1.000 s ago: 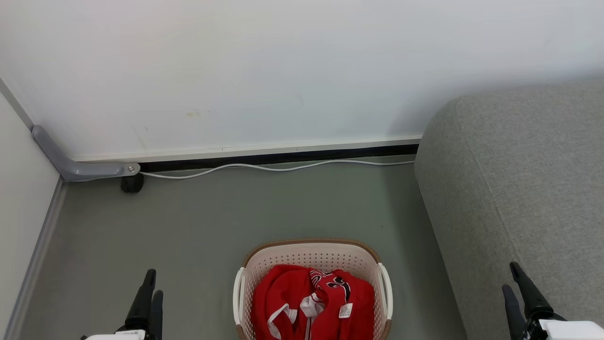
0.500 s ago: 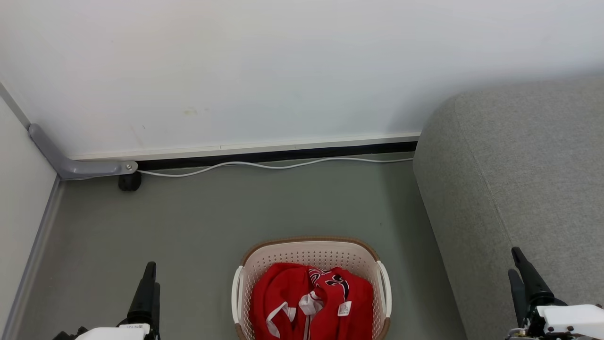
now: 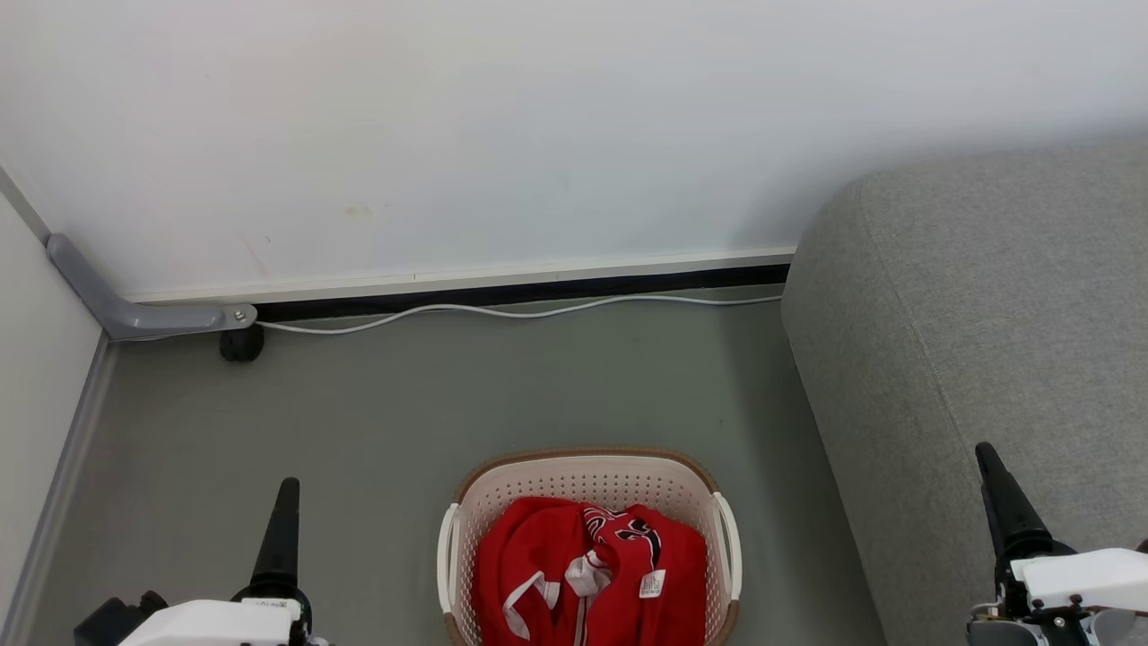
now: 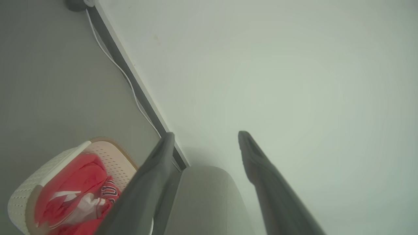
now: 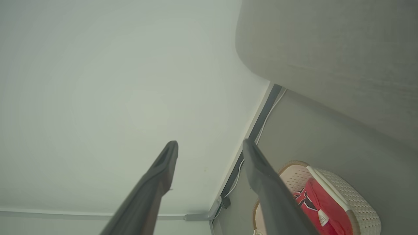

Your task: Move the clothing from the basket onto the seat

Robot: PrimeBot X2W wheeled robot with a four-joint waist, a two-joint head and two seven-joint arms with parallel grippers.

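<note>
Left of the basket [image 3: 583, 454], the left gripper [image 4: 206, 133] hovers over the floor [image 3: 359, 422], its two fingers spread wide with nothing between them. The basket stands on that floor, and the clothing [image 3: 538, 561] lies heaped inside it, covering most of its bottom; the basket's near end runs off the head view, so how far the heap reaches there cannot be told. The jerseys look light, limp and loosely tangled, so they will probably sag and trail when lifted, and one piece may drag another along. Thin sports fabric of this kind seems likely to slide out of a shallow pinch. The better hold, by my judgement, is the raised fold near the lettering, up from the tag [image 3: 652, 584], taken from above through several layers, not by a single hem or the tag itself. The basket wall sits close to the heap, so a side approach looks awkward. Right of the basket and near it stands the seat [image 3: 987, 296], rising well above the rim. Farther right, the right gripper [image 5: 209, 142] hangs over the seat's front edge, its fingers likewise wide apart and empty.
</note>
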